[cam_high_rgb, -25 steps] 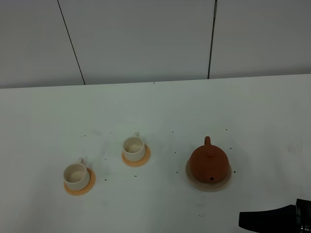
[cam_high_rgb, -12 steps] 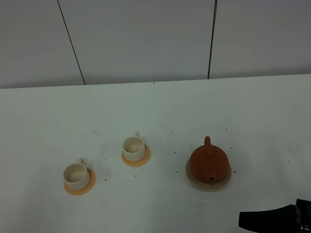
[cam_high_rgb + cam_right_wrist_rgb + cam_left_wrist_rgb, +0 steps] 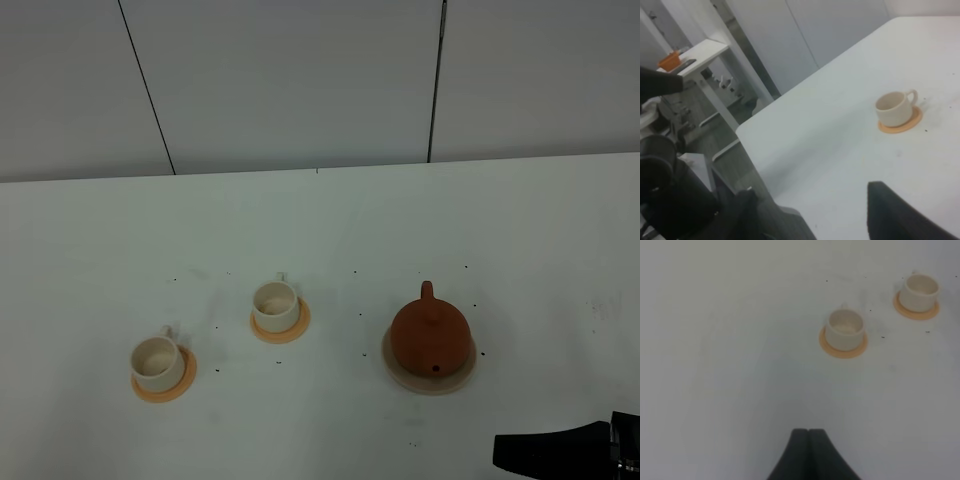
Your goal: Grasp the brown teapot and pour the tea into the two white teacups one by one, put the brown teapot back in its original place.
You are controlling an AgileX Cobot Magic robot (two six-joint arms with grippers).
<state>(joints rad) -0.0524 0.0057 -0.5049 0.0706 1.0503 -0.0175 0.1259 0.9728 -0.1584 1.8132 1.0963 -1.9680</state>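
Nearest me, the right claw (image 3: 550,455) is idling at the near right edge of the table (image 3: 330,215), fingers spread wide and holding nothing. Over the last second it is not advancing at all. The left claw (image 3: 808,442), seen only in its wrist view, is staying clenched on nothing. Just beyond, the brown teapot (image 3: 430,337) is sitting upright on its pale round mat (image 3: 430,388), spout toward the near edge. To the left, the nearer white teacup (image 3: 157,361) and the farther white teacup (image 3: 275,305) are waiting on orange coasters (image 3: 183,384). I am judging the grasp as not yet begun.
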